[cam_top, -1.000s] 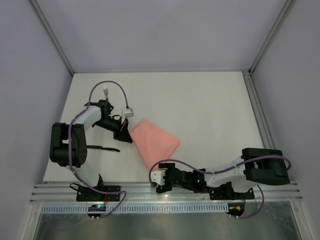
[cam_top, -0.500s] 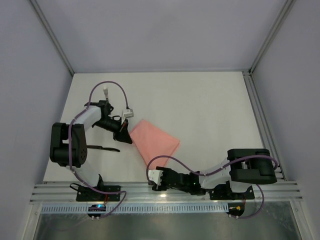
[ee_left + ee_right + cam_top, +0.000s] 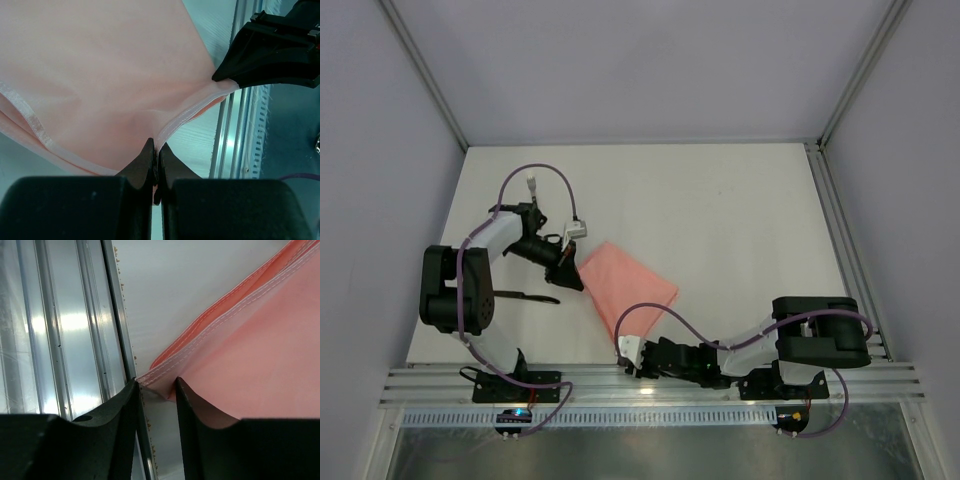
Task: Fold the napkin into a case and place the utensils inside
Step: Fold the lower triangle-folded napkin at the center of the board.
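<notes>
The salmon-pink napkin (image 3: 630, 280) lies folded on the white table between the arms. My left gripper (image 3: 572, 272) is shut on its left edge; in the left wrist view the jaws (image 3: 156, 152) pinch the hemmed edge of the napkin (image 3: 110, 75). My right gripper (image 3: 626, 352) is at the napkin's near corner, low by the table's front edge. Its jaws (image 3: 156, 385) stand apart with the napkin's (image 3: 260, 350) corner tip between them. It also shows in the left wrist view (image 3: 270, 55). One black utensil (image 3: 525, 296) lies left of the napkin. The second is hidden.
Aluminium rails (image 3: 720, 385) run along the near edge, right beside my right gripper's fingers (image 3: 65, 315). A metal rail (image 3: 835, 230) borders the table's right side. Grey walls enclose the table on three sides.
My right arm has shifted slightly left and its gripper is still at the napkin's near corner. The left gripper and the napkin have hardly moved.
</notes>
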`<state>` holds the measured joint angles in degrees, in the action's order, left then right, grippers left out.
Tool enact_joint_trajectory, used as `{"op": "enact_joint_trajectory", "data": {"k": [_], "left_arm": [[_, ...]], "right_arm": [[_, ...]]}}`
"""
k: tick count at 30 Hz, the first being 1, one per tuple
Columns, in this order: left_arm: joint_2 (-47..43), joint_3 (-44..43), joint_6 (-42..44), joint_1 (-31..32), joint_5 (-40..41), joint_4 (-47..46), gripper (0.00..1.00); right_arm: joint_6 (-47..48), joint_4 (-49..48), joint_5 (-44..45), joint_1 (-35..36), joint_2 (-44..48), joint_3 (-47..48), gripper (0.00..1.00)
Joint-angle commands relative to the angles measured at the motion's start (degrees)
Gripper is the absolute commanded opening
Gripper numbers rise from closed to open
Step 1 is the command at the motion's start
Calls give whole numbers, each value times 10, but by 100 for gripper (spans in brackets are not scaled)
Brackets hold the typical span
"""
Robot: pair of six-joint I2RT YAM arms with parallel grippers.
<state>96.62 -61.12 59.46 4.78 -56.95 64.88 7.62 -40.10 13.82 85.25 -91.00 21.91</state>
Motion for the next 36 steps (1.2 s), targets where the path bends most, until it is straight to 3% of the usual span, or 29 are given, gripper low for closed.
{"op": "enact_joint_trajectory", "data": {"k": [1, 7, 9, 16, 22, 36], "left_arm": [[-6, -7, 24, -3, -11, 24, 0], [-14, 4, 25, -3, 3, 30, 0], [-17, 7, 21, -3, 10, 27, 0], [-32, 15, -14, -4, 17, 17, 0], [-39, 11, -43, -4, 15, 16, 0], [-78, 37, -36, -5, 65, 18, 1]], "right_arm": [[6, -12, 116, -47, -1, -2, 24], [-32, -20, 89, -68, 45, -19, 7], [-44, -12, 42, -88, 64, -27, 4], [-144, -3, -181, -201, 132, -60, 4], [-167, 5, -295, -248, 132, -58, 4], [-219, -12, -420, -307, 140, -69, 4]]}}
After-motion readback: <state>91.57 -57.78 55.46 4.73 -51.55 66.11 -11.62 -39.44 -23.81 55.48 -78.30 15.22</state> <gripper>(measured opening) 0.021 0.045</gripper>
